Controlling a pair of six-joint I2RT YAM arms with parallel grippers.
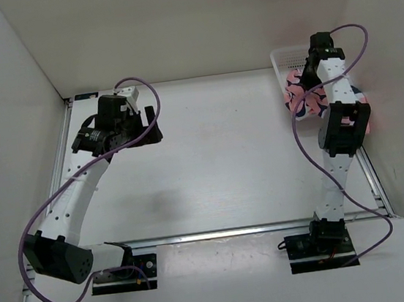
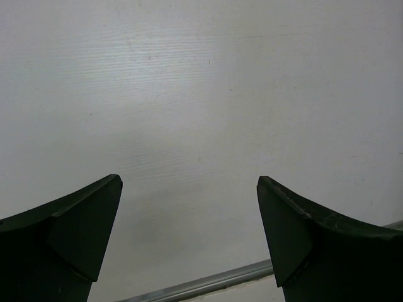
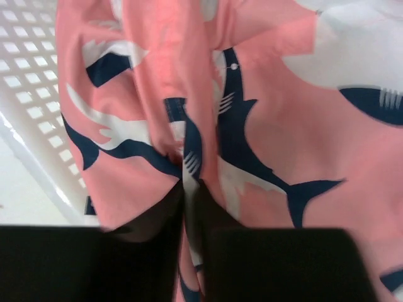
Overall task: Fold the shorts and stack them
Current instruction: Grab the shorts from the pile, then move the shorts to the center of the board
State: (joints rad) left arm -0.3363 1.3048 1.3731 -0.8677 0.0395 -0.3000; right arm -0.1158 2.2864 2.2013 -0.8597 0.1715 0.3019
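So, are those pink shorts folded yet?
Not folded: the shorts are bunched in loose creases, pinched in the shut right jaws, at the white basket.

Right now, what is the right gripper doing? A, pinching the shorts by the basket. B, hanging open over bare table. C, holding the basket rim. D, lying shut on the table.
A: in the right wrist view the right gripper is closed on a fold of the shorts, with the white basket lattice just beside the fabric.
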